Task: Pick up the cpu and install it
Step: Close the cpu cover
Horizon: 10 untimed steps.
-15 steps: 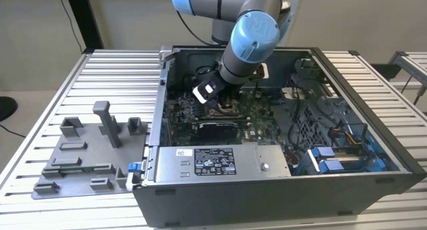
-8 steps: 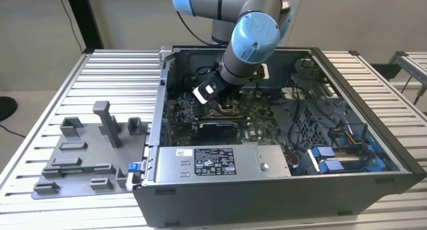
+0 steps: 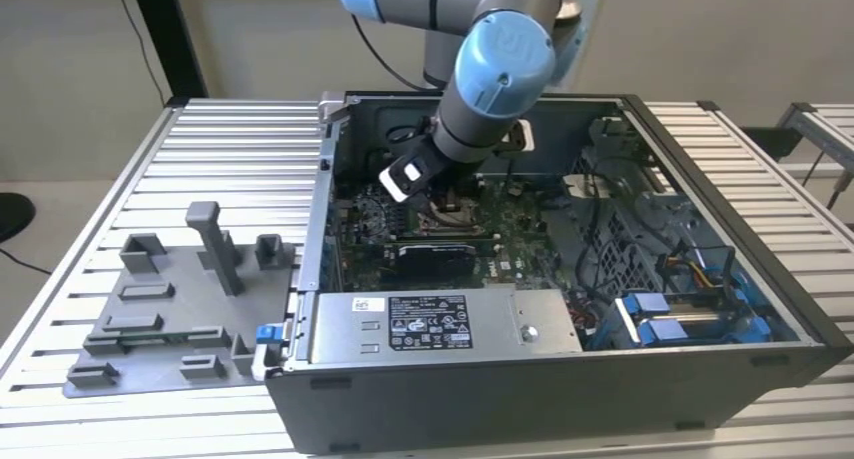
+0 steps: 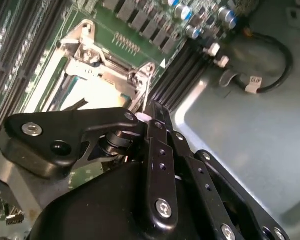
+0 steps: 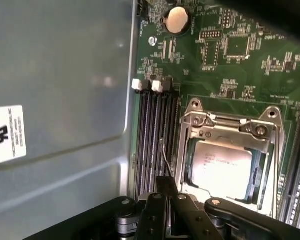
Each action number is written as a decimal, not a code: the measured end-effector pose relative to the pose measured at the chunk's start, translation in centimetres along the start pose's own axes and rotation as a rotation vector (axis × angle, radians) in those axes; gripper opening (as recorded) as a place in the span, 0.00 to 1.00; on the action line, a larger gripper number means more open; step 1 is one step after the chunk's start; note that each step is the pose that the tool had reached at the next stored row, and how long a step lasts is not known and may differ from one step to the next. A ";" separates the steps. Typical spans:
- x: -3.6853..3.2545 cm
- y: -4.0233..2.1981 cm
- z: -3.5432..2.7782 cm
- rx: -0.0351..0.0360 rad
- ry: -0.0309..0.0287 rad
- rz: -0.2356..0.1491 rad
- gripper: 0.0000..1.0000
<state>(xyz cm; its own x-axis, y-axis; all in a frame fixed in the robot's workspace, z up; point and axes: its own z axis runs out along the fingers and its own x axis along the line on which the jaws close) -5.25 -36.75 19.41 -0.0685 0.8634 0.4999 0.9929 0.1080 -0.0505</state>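
**Gripper (image 5: 166, 184) low over socket edge, cpu (image 5: 222, 162) lying in socket**

You've got the gripper fingers drawn together with nothing between them that you can see; in the second wrist view its tip (image 4: 149, 112) sits at one edge of the socket frame (image 5: 230, 125). The cpu lies flat inside that frame, pale top up, apart from the fingers. A thin wire lever (image 5: 164, 155) stands right by the fingertips, between the frame and the memory slots (image 5: 152, 145); room is tight on that side. The slots run just beside the frame; past them is the case's metal wall with a white label (image 5: 7, 132), its rounded edge close to the slots. On the far side of the socket the green board (image 5: 230, 75) is low and flat; a coin cell (image 5: 176, 20) sits well apart.

In the exterior view your arm (image 3: 501, 69) comes down through the open top of the case (image 3: 534, 399); case walls ring the board on every side. Blue drive bays (image 3: 681, 314) and cables crowd the exterior view's right. Outside, on the slatted table (image 3: 227, 159), a grey fixture tray (image 3: 174, 309) sits at the exterior view's left, just beside the case wall.
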 end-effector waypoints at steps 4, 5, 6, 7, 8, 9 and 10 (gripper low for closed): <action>-0.03 -0.05 0.07 0.0000 0.0000 0.000 0.00; -0.05 -0.05 0.12 0.0000 0.0001 0.000 0.00; -0.07 -0.05 0.16 0.0000 -0.0001 0.000 0.00; -0.09 -0.04 0.22 0.0000 0.0000 0.000 0.00; -0.11 -0.02 0.29 0.0001 -0.0002 0.000 0.00; -0.13 0.02 0.36 0.0001 -0.0001 0.000 0.00; -0.16 0.07 0.43 0.0001 -0.0001 0.000 0.00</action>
<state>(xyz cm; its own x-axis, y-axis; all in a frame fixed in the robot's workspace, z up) -5.21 -36.67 18.95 -0.0684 0.8634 0.4998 0.9929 0.1080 -0.0507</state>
